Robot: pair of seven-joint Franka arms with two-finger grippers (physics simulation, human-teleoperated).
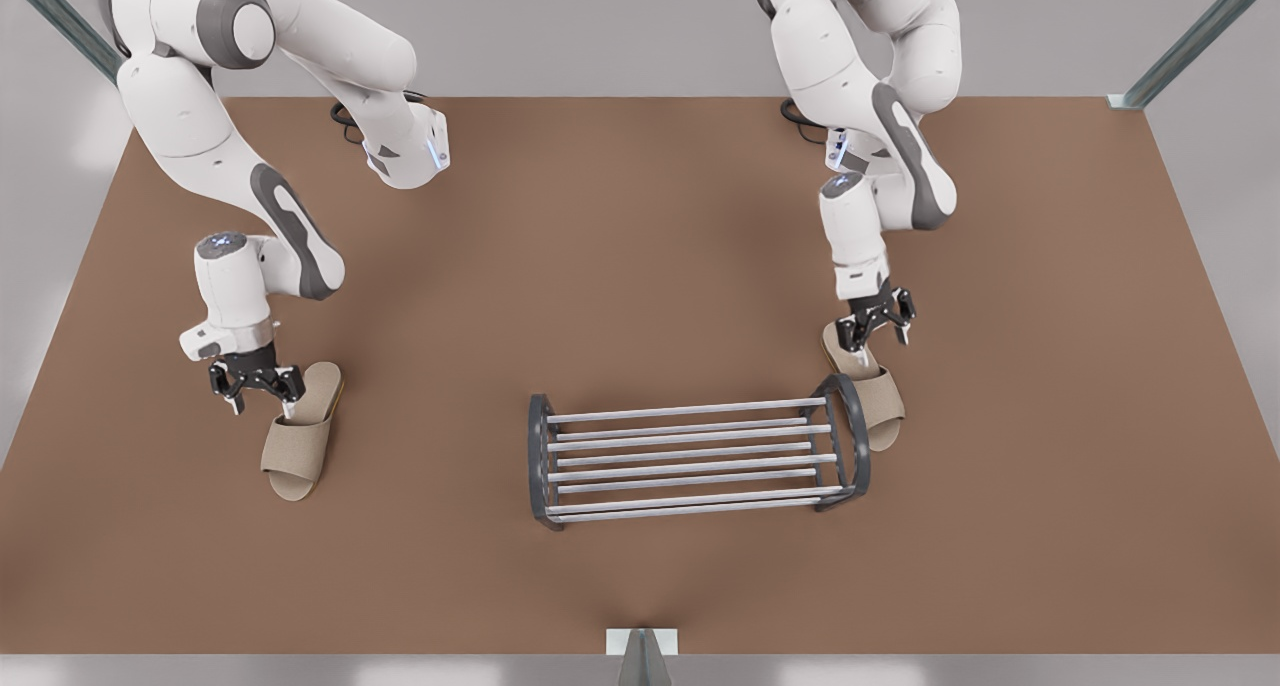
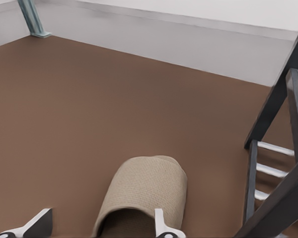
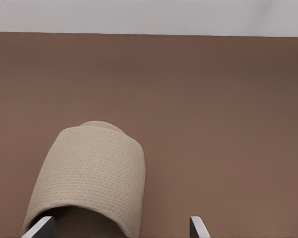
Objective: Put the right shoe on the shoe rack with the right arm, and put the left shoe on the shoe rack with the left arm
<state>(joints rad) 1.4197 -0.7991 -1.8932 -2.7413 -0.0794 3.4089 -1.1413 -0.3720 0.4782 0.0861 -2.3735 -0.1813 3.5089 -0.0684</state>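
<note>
I see both beige slippers flat on the brown desk [image 1: 640, 266], the left shoe [image 1: 875, 391] close beside the silvery-rodded shoe rack [image 1: 697, 456] under my open left gripper [image 1: 877, 328], the right shoe [image 1: 303, 431] well apart under my open right gripper [image 1: 256, 384].

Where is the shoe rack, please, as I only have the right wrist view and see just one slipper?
Observer: In the front view the shoe rack stands mid-table, toward that view's right of the right shoe by your open right hand.
Operator: Is anything on it?
Observer: No, its rods are bare; the left shoe lies on the table beside its end frame.
Operator: And the left hand?
Observer: The left hand is open at that shoe's heel end.
</note>
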